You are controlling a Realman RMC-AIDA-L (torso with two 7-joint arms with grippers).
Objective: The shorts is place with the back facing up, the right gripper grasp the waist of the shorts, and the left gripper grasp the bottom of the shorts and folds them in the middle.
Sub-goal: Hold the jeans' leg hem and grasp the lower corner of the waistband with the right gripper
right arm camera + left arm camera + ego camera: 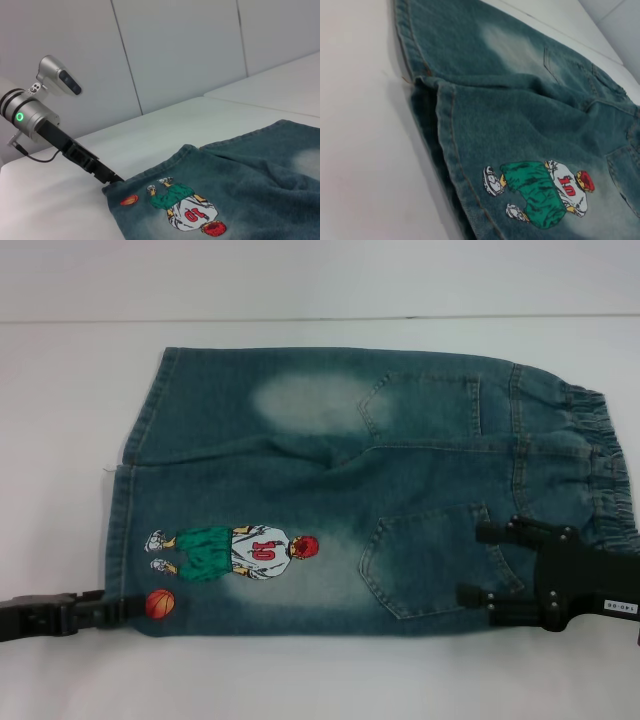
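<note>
Nearest us, the right gripper (482, 562) hangs over the near back pocket, just inside the waistband; its two black fingers stand spread apart above the cloth, nothing between them. We see the shorts (330, 480) lying flat on the white table (300, 680), back side up, elastic waist toward our right, leg hems toward our left, basketball-player print on the near leg.

At the near-left corner the left gripper (128, 606) reaches the hem beside the orange ball print. In the right wrist view its tip meets the corner of the denim (114, 180); whether it has pinched the hem we cannot tell.

Handling, as we judge it: washed denim, soft but with some body, moderately heavy for cloth. It should drape, not hold shape, and drag on the table when lifted. Not fragile, not slippery. Double-stitched hem and gathered waistband are the thick, firm edges, best for a pinch. We would take the waist at its near end and the hem at its near corner, so the near half lifts evenly for the fold.
</note>
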